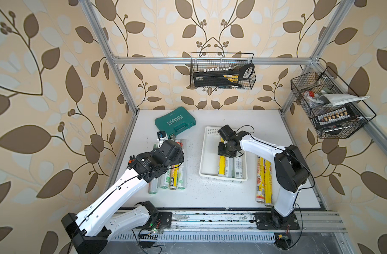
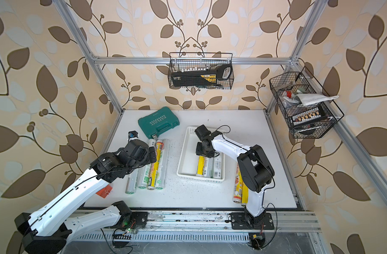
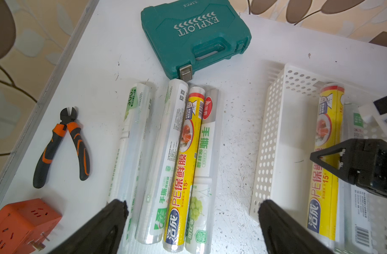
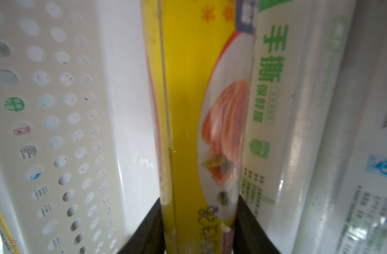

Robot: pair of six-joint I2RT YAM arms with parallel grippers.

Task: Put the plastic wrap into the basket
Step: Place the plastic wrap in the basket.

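Observation:
The white perforated basket [image 1: 204, 154] [image 2: 183, 151] [image 3: 267, 143] [image 4: 56, 110] sits mid-table. Inside it lie a yellow plastic wrap roll [image 1: 221, 167] [image 2: 200, 165] [image 3: 326, 154] [image 4: 188, 99] and two silvery-white rolls [image 1: 238, 167] [image 4: 298, 132] beside it. My right gripper [image 1: 225, 156] [image 2: 204, 155] [image 4: 199, 211] is down in the basket, shut on the yellow roll, one finger against each side. Several more rolls [image 1: 172, 178] [image 2: 153, 176] [image 3: 183, 165] lie side by side on the table's left. My left gripper [image 3: 192, 211] [image 2: 151, 155] hovers over them, wide open and empty. Two yellow rolls [image 1: 264, 180] [image 2: 239, 184] lie right of the basket.
A green tool case [image 1: 175, 122] [image 3: 194, 37] lies behind the left rolls. Orange-handled pliers [image 3: 64, 143] and an orange power block [image 3: 20, 224] [image 2: 104, 191] lie near the left edge. Two black wire baskets [image 1: 222, 71] [image 1: 329, 105] hang on the frame, at the back and right.

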